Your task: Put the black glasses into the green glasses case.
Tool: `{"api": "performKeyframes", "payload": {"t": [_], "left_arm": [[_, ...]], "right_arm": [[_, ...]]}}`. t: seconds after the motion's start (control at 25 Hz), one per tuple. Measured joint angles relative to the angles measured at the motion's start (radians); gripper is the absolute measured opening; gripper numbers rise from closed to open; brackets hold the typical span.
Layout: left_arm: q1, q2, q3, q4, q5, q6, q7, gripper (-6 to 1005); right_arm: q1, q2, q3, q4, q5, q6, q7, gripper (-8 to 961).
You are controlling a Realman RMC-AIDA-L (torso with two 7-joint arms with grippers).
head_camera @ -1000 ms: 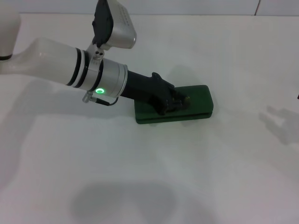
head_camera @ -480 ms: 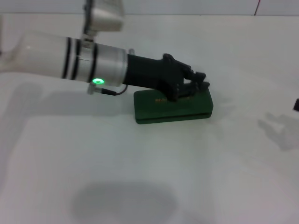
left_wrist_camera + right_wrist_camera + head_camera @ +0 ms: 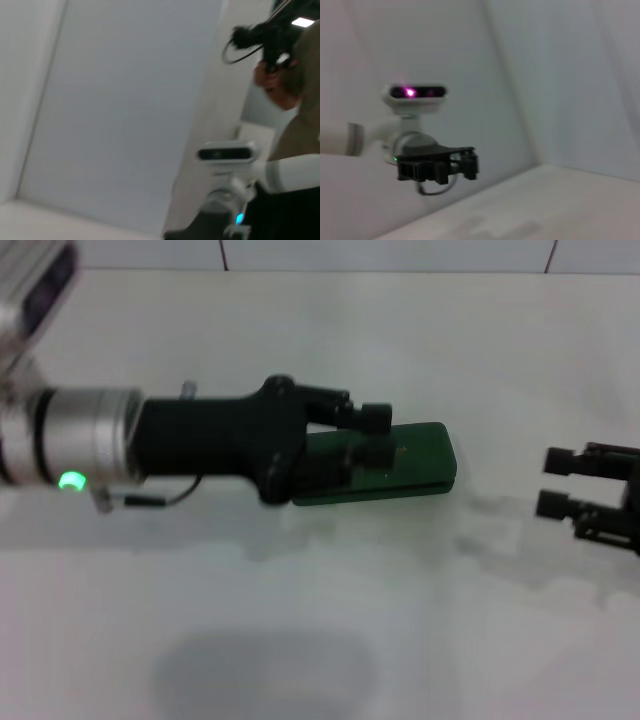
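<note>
The green glasses case (image 3: 425,452) lies on the white table (image 3: 300,620) with its lid down. The black glasses are hidden from every view. My left gripper (image 3: 375,436) hovers raised over the case's left half, open, with nothing between its fingers. It also shows farther off in the right wrist view as the left gripper (image 3: 440,167). At the right edge of the head view my right gripper (image 3: 556,482) hangs open above the table, apart from the case.
A tiled wall (image 3: 400,252) runs along the table's back edge. The left wrist view faces a pale wall, the right arm's wrist camera (image 3: 227,152) and a person (image 3: 295,125) behind it.
My left arm has lifted and drawn back to the left, away from the case top. The right gripper has come into view from the right edge.
</note>
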Motion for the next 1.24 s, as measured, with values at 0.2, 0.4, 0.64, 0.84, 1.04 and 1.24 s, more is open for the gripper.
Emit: {"api": "performKeyframes", "payload": {"t": [0.2, 0.4, 0.64, 0.84, 1.04, 1.24], "left_arm": [[0.119, -0.043, -0.081, 0.012, -0.008, 0.098, 0.13, 397], [0.164, -0.037, -0.106, 0.004, 0.014, 0.105, 0.148, 521], [0.167, -0.021, -0.109, 0.007, 0.079, 0.113, 0.153, 645], [0.164, -0.002, -0.11, 0.004, 0.1, 0.116, 0.168, 665], [0.171, -0.002, -0.106, 0.004, 0.102, 0.116, 0.171, 681], [0.171, -0.007, -0.11, 0.002, 0.122, 0.117, 0.172, 696]], "right_arm": [[0.05, 0.008, -0.09, 0.007, 0.055, -0.065, -0.001, 467], [0.071, 0.008, -0.169, 0.005, 0.15, -0.084, -0.001, 712], [0.092, 0.008, -0.193, 0.01, 0.16, -0.09, -0.001, 725], [0.095, 0.01, -0.225, 0.01, 0.171, -0.093, -0.002, 725], [0.088, 0.01, -0.228, 0.011, 0.182, -0.094, -0.002, 725], [0.088, 0.01, -0.229, 0.02, 0.182, -0.092, -0.002, 725]]}}
